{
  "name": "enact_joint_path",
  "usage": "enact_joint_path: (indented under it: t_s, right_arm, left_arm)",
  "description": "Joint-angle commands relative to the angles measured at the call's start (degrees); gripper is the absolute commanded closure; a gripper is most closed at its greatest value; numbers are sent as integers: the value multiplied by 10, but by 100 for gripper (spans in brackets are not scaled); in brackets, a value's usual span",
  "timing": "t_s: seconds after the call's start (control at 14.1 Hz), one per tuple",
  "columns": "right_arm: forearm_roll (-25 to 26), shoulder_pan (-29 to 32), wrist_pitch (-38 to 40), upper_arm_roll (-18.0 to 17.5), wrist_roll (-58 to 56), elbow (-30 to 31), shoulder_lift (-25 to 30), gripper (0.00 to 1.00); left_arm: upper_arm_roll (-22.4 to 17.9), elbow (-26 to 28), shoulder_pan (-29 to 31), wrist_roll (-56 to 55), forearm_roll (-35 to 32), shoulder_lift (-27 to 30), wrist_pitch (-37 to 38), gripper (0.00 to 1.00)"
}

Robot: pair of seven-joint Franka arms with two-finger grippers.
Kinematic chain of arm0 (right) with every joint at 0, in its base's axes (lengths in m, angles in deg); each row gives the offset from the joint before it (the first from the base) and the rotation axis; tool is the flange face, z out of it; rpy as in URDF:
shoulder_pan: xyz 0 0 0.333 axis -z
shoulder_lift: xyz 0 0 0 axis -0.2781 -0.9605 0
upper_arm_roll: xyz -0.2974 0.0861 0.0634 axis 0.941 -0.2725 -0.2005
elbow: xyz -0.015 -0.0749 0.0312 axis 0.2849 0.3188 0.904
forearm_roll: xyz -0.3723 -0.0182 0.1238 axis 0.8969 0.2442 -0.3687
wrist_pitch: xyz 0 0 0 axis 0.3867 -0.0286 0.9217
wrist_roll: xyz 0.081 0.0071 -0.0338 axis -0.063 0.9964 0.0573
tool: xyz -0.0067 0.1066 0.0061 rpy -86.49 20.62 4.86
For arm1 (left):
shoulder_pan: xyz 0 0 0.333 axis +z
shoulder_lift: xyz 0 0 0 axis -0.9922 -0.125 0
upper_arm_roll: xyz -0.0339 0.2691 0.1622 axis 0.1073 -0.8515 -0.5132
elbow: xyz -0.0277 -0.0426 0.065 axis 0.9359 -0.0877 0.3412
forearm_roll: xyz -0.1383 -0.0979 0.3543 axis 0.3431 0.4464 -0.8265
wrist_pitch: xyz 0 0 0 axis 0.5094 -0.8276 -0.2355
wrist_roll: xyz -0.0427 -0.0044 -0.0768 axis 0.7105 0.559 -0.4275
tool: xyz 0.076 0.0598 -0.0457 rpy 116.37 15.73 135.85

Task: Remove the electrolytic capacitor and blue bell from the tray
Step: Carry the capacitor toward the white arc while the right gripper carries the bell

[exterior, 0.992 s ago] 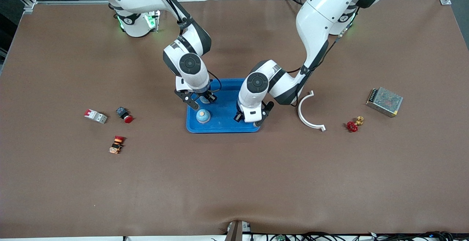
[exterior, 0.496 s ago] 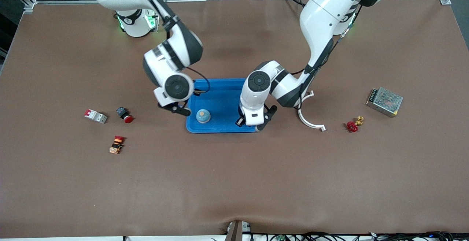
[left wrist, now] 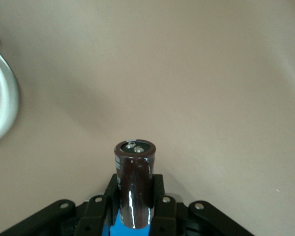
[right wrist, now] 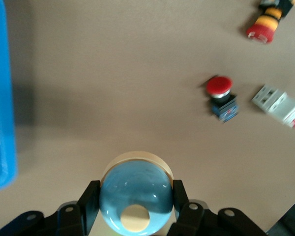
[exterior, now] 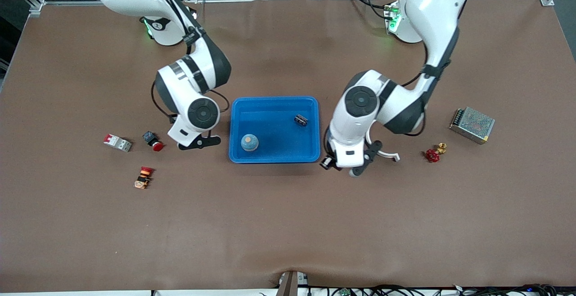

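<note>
Right gripper over bare brown mat between red pushbutton and tray, clenched on glossy blue domed bell; rectangular blue plastic tray holds another dome; left gripper over mat beside tray corner, grasping shiny brown cylindrical capacitor.

Tray mid-table. In it: bell nearer cam; small component farther, twd left arm's end. Right gripper, 2nd bell in it, over table beside tray twd right arm's end. Left gripper, capacitor in it, over table beside tray twd left arm's end, by curved bracket.
</note>
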Motion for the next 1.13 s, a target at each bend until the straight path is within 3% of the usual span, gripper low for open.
enact_joint_path:
  t_s: [0.0,0.14,0.35,0.85,1.06]
  right_arm:
    - [20,69,-45,-9,-133,72,69,100]
    - [40,109,-84,-9,-226,99,90,100]
    - [47,165,-201,-9,-327,195,138,100]
    - [48,233,-355,-9,-373,385,234,100]
    - [48,297,-421,-9,-452,440,254,100]
  left_arm:
    - [5,25,38,81,-8,43,54,100]
    - [7,49,67,132,-8,67,71,100]
    - [7,113,116,215,-6,111,71,100]
    - [7,213,191,318,-7,152,65,100]
    - [7,250,198,319,-8,152,34,100]
